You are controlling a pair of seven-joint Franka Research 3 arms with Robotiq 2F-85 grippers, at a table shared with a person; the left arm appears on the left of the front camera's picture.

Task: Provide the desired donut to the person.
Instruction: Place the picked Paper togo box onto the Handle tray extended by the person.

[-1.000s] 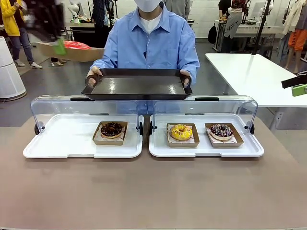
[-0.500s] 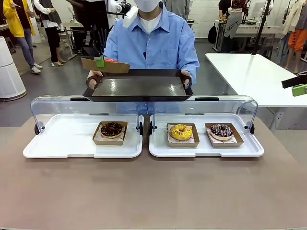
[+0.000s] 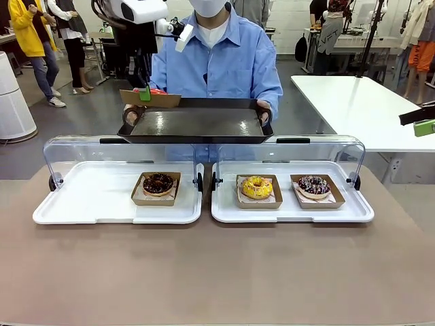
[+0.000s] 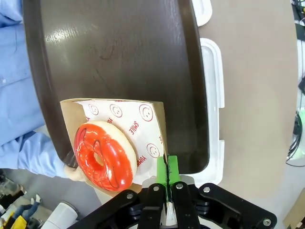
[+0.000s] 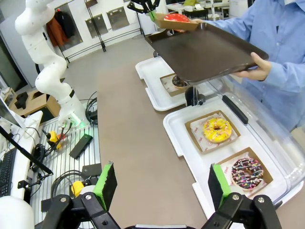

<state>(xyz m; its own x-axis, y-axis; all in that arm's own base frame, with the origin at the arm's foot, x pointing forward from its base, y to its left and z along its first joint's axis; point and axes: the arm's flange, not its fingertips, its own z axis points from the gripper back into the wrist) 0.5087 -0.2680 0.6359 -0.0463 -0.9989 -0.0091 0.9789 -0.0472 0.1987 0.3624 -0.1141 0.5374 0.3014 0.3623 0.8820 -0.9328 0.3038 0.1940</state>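
The person (image 3: 217,61) in a light blue shirt holds a dark serving tray (image 3: 197,123) with both hands across the table. My left gripper (image 3: 144,92) is shut on the rim of a cardboard tray (image 4: 147,102) that carries a red-glazed donut (image 4: 105,155). That cardboard tray hangs over the serving tray's (image 4: 119,57) left corner, beside the person's hand (image 4: 71,172). The red donut (image 5: 177,17) also shows far off in the right wrist view. My right gripper (image 5: 162,186) stands open with nothing in it, off the table's right side (image 3: 423,123).
Two white display trays with raised clear lids (image 3: 122,146) sit on the table. The left tray (image 3: 81,204) holds a chocolate donut (image 3: 158,183). The right tray (image 3: 353,212) holds a yellow donut (image 3: 257,187) and a sprinkled chocolate donut (image 3: 314,185). A white side table (image 3: 353,102) stands right.
My left gripper has carried the red donut's cardboard tray from the far upper left rightward and down to the serving tray's left corner. The right gripper has not moved.
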